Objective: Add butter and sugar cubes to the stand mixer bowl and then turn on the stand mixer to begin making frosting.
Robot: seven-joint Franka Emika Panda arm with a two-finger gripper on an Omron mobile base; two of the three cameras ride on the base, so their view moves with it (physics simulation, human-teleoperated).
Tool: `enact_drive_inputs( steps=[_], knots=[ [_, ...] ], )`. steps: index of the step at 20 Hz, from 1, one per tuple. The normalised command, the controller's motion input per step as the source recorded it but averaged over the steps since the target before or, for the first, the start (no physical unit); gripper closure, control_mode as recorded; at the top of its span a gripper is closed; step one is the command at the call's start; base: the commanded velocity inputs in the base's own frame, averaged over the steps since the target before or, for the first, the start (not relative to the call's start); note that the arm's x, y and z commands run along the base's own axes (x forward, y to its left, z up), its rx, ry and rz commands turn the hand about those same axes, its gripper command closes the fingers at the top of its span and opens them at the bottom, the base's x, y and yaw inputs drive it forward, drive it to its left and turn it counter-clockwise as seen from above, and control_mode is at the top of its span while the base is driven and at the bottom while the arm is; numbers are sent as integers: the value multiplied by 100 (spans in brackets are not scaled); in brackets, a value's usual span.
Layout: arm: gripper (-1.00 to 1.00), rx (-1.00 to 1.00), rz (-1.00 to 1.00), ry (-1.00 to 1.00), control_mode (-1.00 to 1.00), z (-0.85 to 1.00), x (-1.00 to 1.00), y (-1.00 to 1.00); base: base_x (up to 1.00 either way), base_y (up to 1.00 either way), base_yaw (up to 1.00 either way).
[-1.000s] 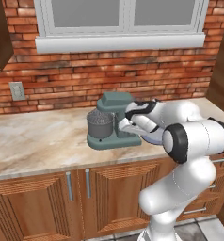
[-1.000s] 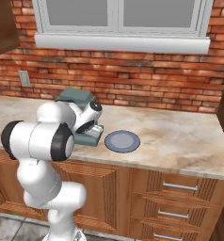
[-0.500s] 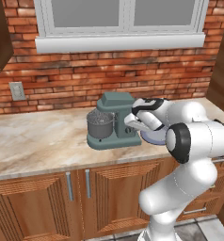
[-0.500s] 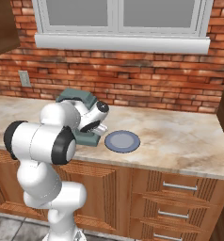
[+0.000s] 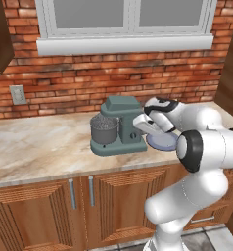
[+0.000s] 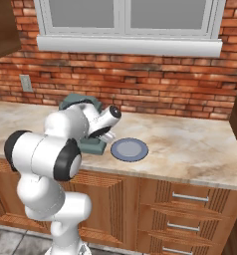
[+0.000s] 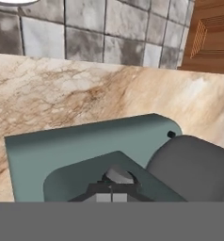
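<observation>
From the left we are seeing the stand mixer (image 5: 119,125) sitting on the marble counter (image 5: 35,147) below the window, with the stand mixer bowl (image 5: 104,130) standing on the base at its left end. The gripper (image 7: 112,197) is drawing back from the mixer's right side, fingers closed together, holding nothing. From the right, the arm is covering most of the mixer (image 6: 72,102), while a blue-grey plate (image 6: 129,149) is lying just beside its base. Looking along the hand, we are viewing the teal column (image 7: 92,146) and the dark bowl (image 7: 194,167) up close.
</observation>
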Motion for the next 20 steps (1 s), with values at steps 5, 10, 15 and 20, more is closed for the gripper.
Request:
enact_drive_inputs(
  steps=[5, 10, 15, 20],
  knots=[
    [100, 17, 11, -7, -100, -1, -21, 0, 0, 0, 0],
    [100, 13, 5, -4, -100, -11, 3, 0, 0, 0, 0],
    [100, 7, 6, -7, -100, -4, -9, 3, 0, 0, 0],
    [100, -1, 6, -17, -100, 0, -34, 14, 0, 0, 0]
  ],
)
